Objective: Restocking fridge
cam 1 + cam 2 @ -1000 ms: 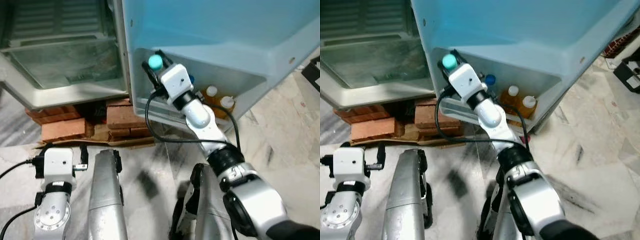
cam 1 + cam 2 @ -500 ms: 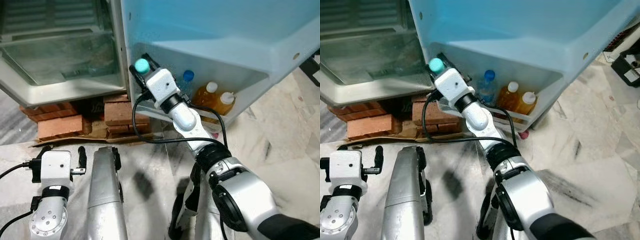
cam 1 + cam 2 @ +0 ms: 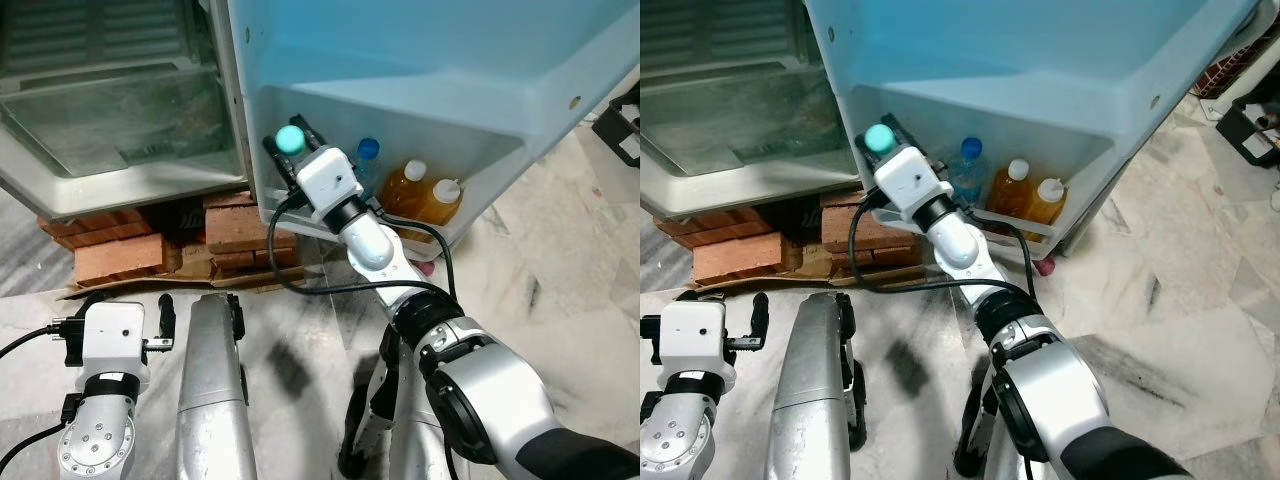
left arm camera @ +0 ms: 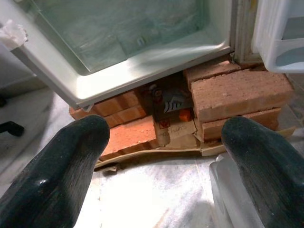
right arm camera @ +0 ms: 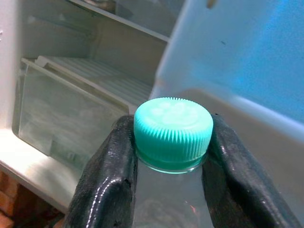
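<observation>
My right gripper (image 3: 289, 148) is shut on the neck of a clear bottle with a teal cap (image 5: 173, 124), one black finger (image 5: 107, 175) on each side. It holds the bottle at the left end of the open fridge door's lower shelf (image 3: 1038, 233). To its right in that shelf stand a blue-capped bottle (image 3: 368, 153) and two orange juice bottles (image 3: 405, 186) (image 3: 446, 200) with white caps. My left gripper (image 4: 161, 156) is open, low at my left side, with nothing between its fingers (image 4: 61, 161).
The open fridge body (image 3: 110, 110) at the left has a glass shelf and a clear drawer. It rests on red bricks (image 3: 125, 255) and cardboard. Marble floor lies to the right, with a black object (image 3: 622, 135) at the far right edge.
The camera has shifted. My right gripper, still holding the bottle, has moved a little left along the door shelf, uncovering the blue-capped bottle. The left arm has stayed put.
</observation>
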`<state>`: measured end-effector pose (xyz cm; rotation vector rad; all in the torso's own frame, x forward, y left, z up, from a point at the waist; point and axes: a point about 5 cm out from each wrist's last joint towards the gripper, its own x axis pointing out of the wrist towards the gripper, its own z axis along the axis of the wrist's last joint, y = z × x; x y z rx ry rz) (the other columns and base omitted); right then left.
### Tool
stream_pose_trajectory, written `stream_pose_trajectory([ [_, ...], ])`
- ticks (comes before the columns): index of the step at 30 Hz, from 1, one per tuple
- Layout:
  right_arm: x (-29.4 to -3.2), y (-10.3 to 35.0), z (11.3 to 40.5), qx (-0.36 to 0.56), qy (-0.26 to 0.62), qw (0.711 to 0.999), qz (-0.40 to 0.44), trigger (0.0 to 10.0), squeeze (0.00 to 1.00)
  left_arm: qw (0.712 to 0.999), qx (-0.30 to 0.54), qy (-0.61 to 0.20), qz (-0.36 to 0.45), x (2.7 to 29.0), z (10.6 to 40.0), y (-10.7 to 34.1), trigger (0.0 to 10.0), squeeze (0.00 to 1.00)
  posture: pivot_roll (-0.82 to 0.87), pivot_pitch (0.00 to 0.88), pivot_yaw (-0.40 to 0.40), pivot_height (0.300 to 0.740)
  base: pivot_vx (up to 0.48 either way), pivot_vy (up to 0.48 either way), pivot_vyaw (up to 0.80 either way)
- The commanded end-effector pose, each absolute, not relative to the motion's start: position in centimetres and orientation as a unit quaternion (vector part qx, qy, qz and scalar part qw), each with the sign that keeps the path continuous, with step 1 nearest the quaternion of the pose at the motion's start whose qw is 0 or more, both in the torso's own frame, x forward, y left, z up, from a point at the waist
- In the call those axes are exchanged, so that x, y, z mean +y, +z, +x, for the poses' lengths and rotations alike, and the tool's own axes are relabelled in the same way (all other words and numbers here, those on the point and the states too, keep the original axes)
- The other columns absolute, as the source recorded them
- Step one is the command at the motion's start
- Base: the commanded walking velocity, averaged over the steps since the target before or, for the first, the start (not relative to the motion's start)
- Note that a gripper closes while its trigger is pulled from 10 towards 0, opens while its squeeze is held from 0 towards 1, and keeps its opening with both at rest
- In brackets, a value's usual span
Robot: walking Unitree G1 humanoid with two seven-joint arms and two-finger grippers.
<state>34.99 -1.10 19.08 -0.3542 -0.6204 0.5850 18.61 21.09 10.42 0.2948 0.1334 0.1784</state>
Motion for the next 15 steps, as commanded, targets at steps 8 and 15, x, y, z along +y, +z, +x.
stream_pose_trajectory([
  [8,-0.4,19.2,35.2,-0.313,0.273,0.878,-0.237,10.0,0.00,0.980,0.076,0.083,0.163,20.8,17.1,10.9,10.0,0.00,0.34,0.427,-0.076,0.526,0.000,0.000,0.00],
  [15,-1.2,18.1,35.6,-0.290,0.260,0.879,-0.274,10.0,0.00,0.979,0.086,0.086,0.163,20.8,16.4,10.9,10.0,0.00,0.34,0.456,-0.087,0.526,0.000,0.000,0.00],
])
